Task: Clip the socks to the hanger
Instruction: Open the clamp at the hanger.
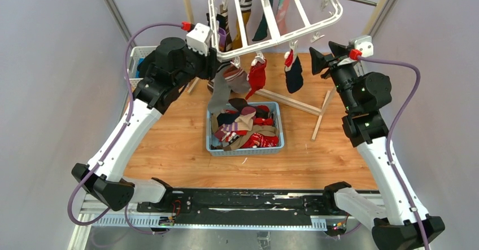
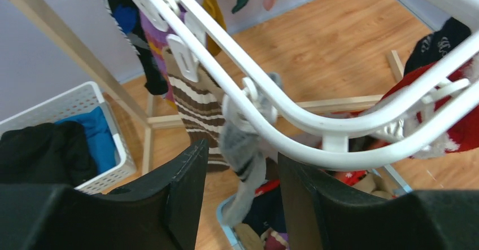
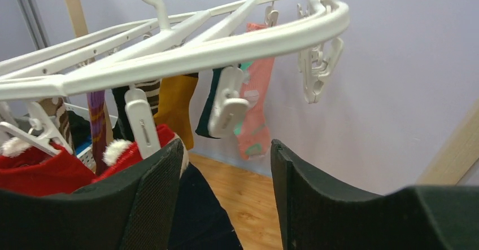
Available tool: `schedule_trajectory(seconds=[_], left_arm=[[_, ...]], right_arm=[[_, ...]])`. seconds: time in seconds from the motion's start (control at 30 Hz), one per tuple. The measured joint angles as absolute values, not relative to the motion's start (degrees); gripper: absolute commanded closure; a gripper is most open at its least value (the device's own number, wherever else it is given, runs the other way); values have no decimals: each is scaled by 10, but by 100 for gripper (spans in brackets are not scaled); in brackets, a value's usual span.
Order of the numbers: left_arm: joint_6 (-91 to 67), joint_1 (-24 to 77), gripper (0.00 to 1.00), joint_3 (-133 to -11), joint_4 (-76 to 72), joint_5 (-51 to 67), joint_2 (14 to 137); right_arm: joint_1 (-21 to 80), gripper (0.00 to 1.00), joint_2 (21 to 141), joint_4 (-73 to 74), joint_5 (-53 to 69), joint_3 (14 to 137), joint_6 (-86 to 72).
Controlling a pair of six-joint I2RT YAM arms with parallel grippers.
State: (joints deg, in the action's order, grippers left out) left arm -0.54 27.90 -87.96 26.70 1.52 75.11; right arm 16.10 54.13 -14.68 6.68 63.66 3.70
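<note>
One white hanger [image 3: 226,42] is seen tilted above the far side of the table [image 1: 169,148], beside the wooden rack [image 1: 294,102]. Four socks are counted along its near edge: a grey sock [image 2: 248,174], a brown-striped sock [image 2: 197,106], a red sock [image 1: 257,76] and a navy sock [image 1: 294,75]. At least four more are clipped farther back: a purple-striped sock [image 3: 96,126], a mustard sock [image 3: 175,106], a dark green sock [image 3: 204,114] and a pink sock [image 3: 257,109]. The loose socks [image 1: 245,123], too tangled to be counted, are heaped in one blue basket [image 1: 245,152] below the hanger. One white lattice basket [image 2: 68,100] is seen at the left.

Two grippers are seen at the hanger. The fingers of the left gripper [image 2: 242,157] are held apart at the near left corner, with the grey sock hanging in the gap, pinched by neither. The right gripper [image 3: 226,145] is spread at the right edge, with nothing grasped.
</note>
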Motion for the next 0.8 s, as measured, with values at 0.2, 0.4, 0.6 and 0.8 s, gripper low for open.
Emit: schedule_trajectory(seconds=[0.2, 0.4, 0.6, 0.8], left_arm=[[9, 277, 48, -880, 257, -13, 745], [11, 277, 48, -880, 256, -20, 744], [11, 277, 48, -880, 256, -21, 744], [11, 276, 48, -880, 256, -22, 744]], right_arm=[[139, 44, 560, -156, 104, 632, 18], [138, 45, 559, -215, 117, 607, 3], [138, 49, 560, -249, 110, 603, -6], [138, 49, 583, -269, 117, 604, -21]])
